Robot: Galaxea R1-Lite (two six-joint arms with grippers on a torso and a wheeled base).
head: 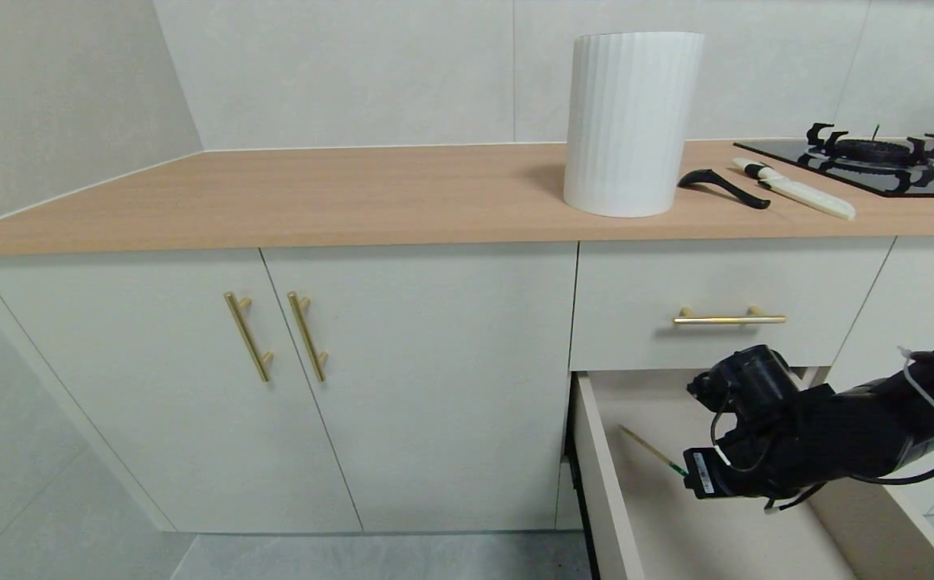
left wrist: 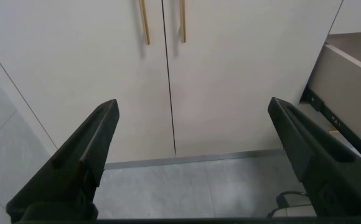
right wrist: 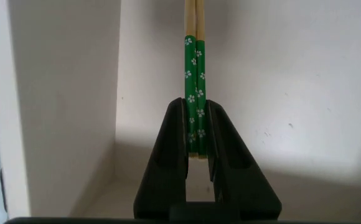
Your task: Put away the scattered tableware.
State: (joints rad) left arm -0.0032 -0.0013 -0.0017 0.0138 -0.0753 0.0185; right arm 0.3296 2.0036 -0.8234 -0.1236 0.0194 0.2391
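The right end effector (head: 688, 472) is clamped on chopsticks (head: 650, 453) above the open drawer (head: 597, 451) at 5 o'clock; the left end effector (left wrist: 193, 109) is spread apart.

Right arm (head: 861, 435) was matte black, bulky toward the wrist, with a round black camera housing (head: 757, 374) on top. Thin black cables (head: 930, 471) looped along it, and a white cable (head: 922, 395) crossed the forearm. White printed label (head: 704, 473) on the gripper body. Left gripper (left wrist: 192, 112) and right gripper (right wrist: 196, 109) matched: black, wedge-shaped fingers (left wrist: 90, 155) tapering to blunt tips.
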